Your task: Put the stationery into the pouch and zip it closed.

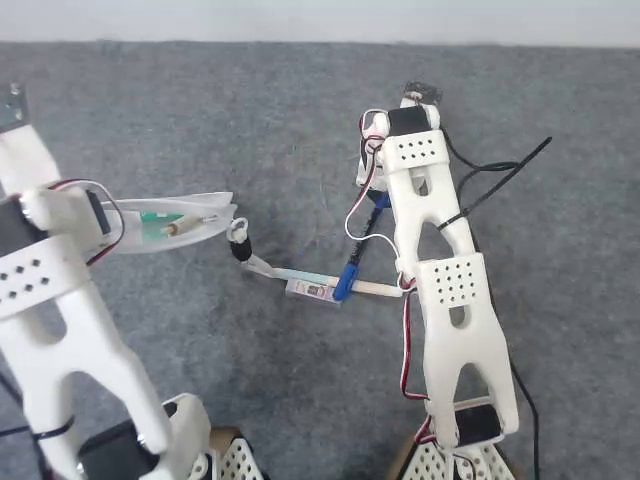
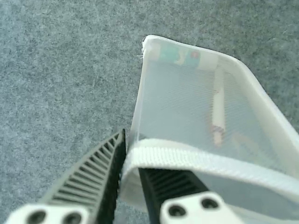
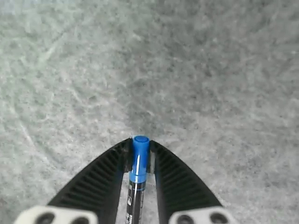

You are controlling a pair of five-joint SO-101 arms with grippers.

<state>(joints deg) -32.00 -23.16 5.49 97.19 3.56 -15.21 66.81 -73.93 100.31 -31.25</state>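
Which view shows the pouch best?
Left wrist view: the pouch is close up, its rim clamped in the left gripper, stationery visible through the mesh. The high view has it partly behind the left arm. The right wrist view faces a blue pen and carpet.

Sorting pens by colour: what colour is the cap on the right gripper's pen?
Blue pen cap, clearest in the right wrist view.

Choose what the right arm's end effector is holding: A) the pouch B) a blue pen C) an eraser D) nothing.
B: the right end effector is shut on a blue pen, with the cap showing at its tip; the pouch is gripped by the left end effector.
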